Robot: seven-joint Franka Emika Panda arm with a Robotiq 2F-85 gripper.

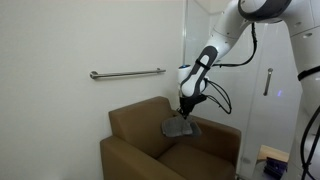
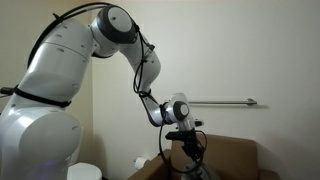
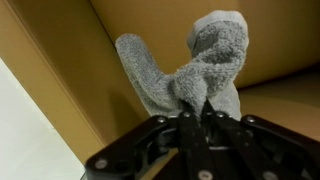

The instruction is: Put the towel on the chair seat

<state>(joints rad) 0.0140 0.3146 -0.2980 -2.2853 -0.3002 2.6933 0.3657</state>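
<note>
A grey towel [image 1: 178, 126] hangs from my gripper [image 1: 186, 113] over the brown armchair's seat [image 1: 205, 162], close to the backrest. In the wrist view the towel [image 3: 190, 75] is bunched up and pinched between the shut fingers of my gripper [image 3: 200, 110], with the brown chair [image 3: 290, 100] behind it. In an exterior view my gripper [image 2: 186, 138] points down above the chair [image 2: 240, 160]; the towel is barely visible there.
A metal grab bar [image 1: 127, 73] is fixed to the white wall above the chair. A glass door with a handle [image 1: 267, 82] stands behind the arm. A table with a blue item [image 1: 275, 162] is beside the chair.
</note>
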